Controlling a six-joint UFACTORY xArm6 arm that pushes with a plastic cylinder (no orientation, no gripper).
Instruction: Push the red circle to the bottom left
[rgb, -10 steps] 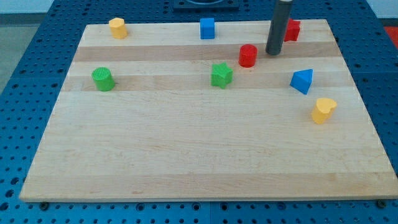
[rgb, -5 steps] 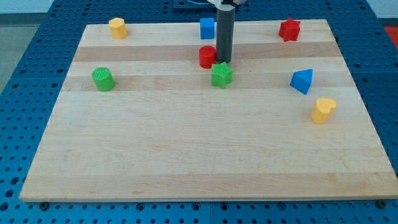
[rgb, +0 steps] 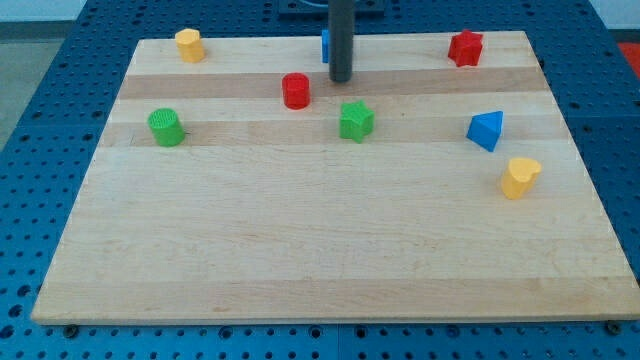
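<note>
My rod comes down straight from the view's top, and my tip rests on the wooden board in its upper middle part, just to the upper right of the red circle, near it but with a small gap between them. There are no jaws on this arm, only the rod, so nothing is held. The rod covers most of the blue block behind it, so only a thin blue edge shows and I cannot tell its shape. On the board I count eight blocks: two red, two green, two yellow and two blue. The red circle is a short upright cylinder with a flat round top, standing in the upper middle of the board, to the left of the green star. The red star sits near the top right corner. The green circle is at the left side. One yellow block is near the top left corner, the other yellow block at the right edge, below the blue triangle
</note>
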